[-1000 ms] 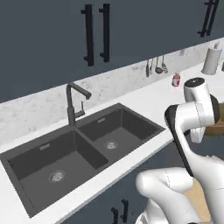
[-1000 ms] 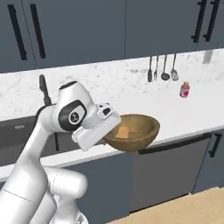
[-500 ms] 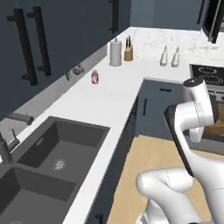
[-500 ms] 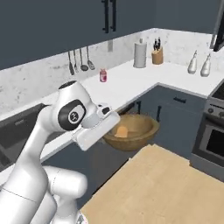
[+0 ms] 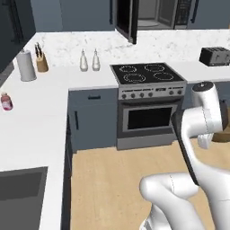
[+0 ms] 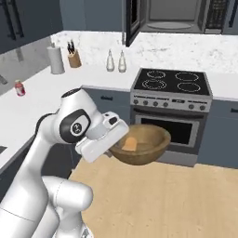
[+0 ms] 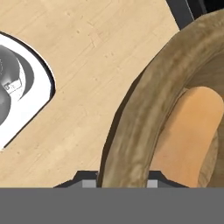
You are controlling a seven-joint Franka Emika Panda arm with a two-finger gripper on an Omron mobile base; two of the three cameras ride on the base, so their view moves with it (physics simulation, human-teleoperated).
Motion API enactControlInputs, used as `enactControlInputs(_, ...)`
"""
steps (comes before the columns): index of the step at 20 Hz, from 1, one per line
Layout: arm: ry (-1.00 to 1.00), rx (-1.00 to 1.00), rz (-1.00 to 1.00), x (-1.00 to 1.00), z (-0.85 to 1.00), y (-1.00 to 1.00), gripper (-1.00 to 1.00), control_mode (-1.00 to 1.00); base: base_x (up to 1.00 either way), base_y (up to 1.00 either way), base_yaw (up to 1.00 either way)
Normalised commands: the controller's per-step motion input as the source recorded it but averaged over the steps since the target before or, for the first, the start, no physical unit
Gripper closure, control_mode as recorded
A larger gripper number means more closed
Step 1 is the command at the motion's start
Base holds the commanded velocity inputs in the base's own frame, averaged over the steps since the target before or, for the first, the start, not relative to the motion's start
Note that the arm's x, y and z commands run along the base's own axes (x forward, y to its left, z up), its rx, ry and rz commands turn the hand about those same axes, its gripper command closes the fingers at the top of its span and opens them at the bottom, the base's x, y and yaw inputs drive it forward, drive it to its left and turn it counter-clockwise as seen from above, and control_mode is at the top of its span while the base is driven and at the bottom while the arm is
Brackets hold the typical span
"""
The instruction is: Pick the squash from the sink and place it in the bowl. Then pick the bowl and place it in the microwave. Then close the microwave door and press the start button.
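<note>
Gripper (image 6: pixel 116 145) clenched on bowl (image 6: pixel 142 144) rim, squash (image 6: pixel 130 144) inside. Microwave (image 6: pixel 172 16) open above stove (image 6: pixel 172 83). Advice: keep bowl level, lift clear of door (image 6: pixel 131 21).

No readable text, label, brand, number or sign anywhere. Microwave (image 6: pixel 174 18) control panel: too blurred to read. Stove (image 5: pixel 148 74) knobs: no legible markings. Small red bottle (image 5: pixel 6 101) on surface: label too small to make out. Bowl (image 6: pixel 139 145), squash (image 6: pixel 129 144): plain, unmarked.
</note>
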Motion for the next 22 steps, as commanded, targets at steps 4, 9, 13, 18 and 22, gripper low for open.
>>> enactControlInputs(4, 0.00, 0.00, 0.00, 0.00, 0.00, 0.00, 1.00, 1.00, 1.00, -0.77, -0.17)
enactControlInputs(9, 0.00, 0.00, 0.00, 0.00, 0.00, 0.00, 1.00, 1.00, 1.00, -0.54, 0.05)
enactControlInputs(13, 0.00, 0.00, 0.00, 0.00, 0.00, 0.00, 1.00, 1.00, 1.00, -0.31, 0.22)
enactControlInputs(18, 0.00, 0.00, 0.00, 0.00, 0.00, 0.00, 1.00, 1.00, 1.00, -0.30, 0.30)
enactControlInputs(22, 0.00, 0.00, 0.00, 0.00, 0.00, 0.00, 1.00, 1.00, 1.00, -0.72, 0.26)
